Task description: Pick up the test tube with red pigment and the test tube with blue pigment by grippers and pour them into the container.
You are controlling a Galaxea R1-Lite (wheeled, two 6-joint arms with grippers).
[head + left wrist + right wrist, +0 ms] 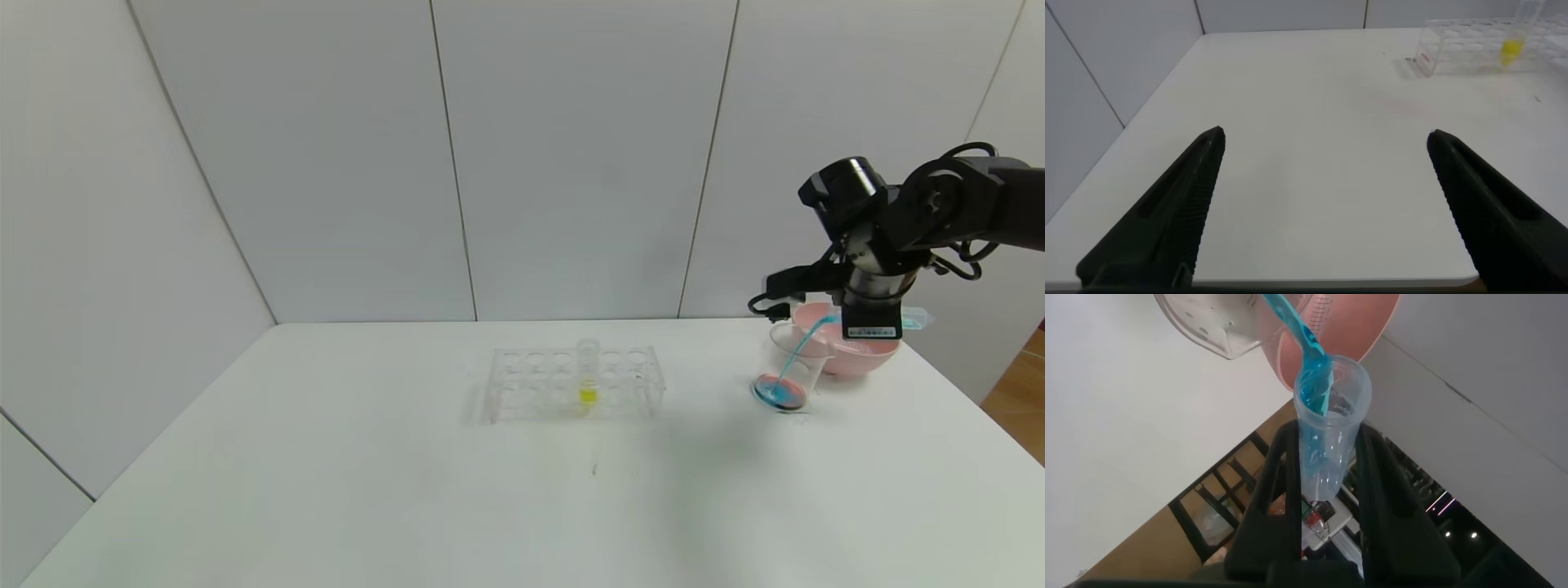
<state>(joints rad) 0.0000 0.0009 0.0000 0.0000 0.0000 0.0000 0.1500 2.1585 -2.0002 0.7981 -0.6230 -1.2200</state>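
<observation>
Right gripper [1327, 469] jaws clamped on clear round-bottomed blue tube [1327, 416], tipped over transparent lipped beaker [793, 363].

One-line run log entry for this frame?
step: pouring | right gripper: shut on clear test tube with blue pigment, tipped over clear beaker | blue stream entering beaker, red already inside | left gripper: open, idle

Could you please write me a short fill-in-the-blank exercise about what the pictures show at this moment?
1. The right gripper tips the test tube with blue pigment, and a ____ stream runs into the container.
2. The tube left in the rack holds ____ liquid.
3. Behind the container stands a ____ bowl.
4. The left gripper hangs over the table with its fingers ____.

Missing words: blue; yellow; pink; open
</observation>
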